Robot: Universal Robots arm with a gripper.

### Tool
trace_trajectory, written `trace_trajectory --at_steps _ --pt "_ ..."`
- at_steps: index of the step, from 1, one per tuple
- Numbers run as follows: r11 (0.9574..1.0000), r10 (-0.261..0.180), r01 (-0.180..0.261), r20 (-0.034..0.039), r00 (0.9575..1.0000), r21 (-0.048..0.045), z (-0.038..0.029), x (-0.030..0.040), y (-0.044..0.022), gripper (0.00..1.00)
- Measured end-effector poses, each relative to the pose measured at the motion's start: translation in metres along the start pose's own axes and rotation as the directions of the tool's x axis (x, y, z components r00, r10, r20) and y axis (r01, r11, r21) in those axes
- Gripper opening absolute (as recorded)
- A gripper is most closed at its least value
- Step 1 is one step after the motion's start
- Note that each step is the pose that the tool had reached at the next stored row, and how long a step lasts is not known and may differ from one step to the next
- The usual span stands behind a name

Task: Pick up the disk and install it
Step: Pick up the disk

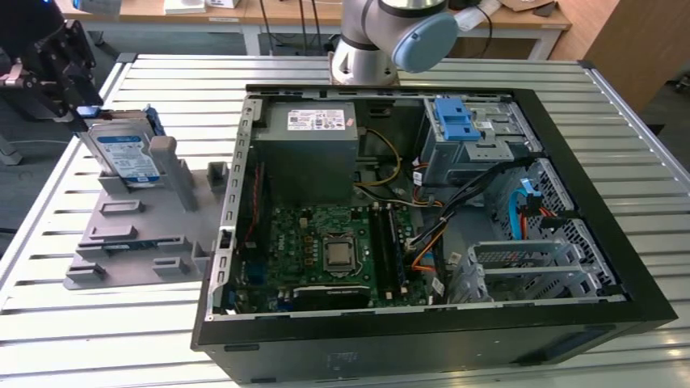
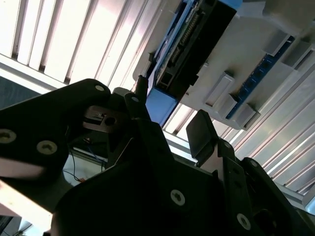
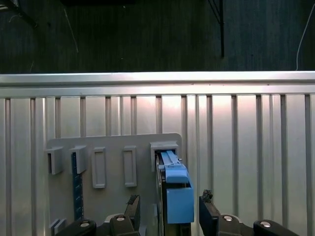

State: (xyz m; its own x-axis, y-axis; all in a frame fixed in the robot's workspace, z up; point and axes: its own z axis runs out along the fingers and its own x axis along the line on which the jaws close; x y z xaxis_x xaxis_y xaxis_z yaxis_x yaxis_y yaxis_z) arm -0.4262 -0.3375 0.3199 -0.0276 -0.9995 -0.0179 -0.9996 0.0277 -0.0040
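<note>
The disk [image 1: 124, 153], silver with a blue-and-white label and a blue frame, stands on edge in a slot of the grey holder [image 1: 129, 226] on the exterior view's left. My black gripper [image 1: 82, 111] is at the disk's upper end. In both wrist views the disk's blue frame end [image 3: 176, 196] [image 2: 160, 105] sits between my two fingers. The gripper [image 3: 170, 209] [image 2: 172, 118] is open. One finger [image 2: 140, 98] is close against the blue end and the other finger [image 2: 204, 132] stands apart from it.
An open computer case [image 1: 232, 202] lies on the slatted metal table [image 1: 97, 331], right of the holder. Inside are a grey power-supply box [image 1: 313, 129], a motherboard [image 1: 334, 242], a blue latch on a metal cage [image 1: 466, 121] and a metal bay [image 1: 539, 263].
</note>
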Motion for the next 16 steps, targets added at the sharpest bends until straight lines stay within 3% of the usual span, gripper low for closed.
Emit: trace_trajectory --at_steps 10,15,16 --pt "0.9999 -0.014 0.014 0.0001 0.9999 -0.0009 0.0148 0.0000 0.0032 0.59" --pt "0.9999 -0.014 0.014 0.0000 0.9999 -0.0012 0.0159 0.0000 0.0032 0.57" --pt "0.9999 -0.014 0.014 0.0001 0.9999 -0.0010 0.0160 0.0000 0.0032 0.51"
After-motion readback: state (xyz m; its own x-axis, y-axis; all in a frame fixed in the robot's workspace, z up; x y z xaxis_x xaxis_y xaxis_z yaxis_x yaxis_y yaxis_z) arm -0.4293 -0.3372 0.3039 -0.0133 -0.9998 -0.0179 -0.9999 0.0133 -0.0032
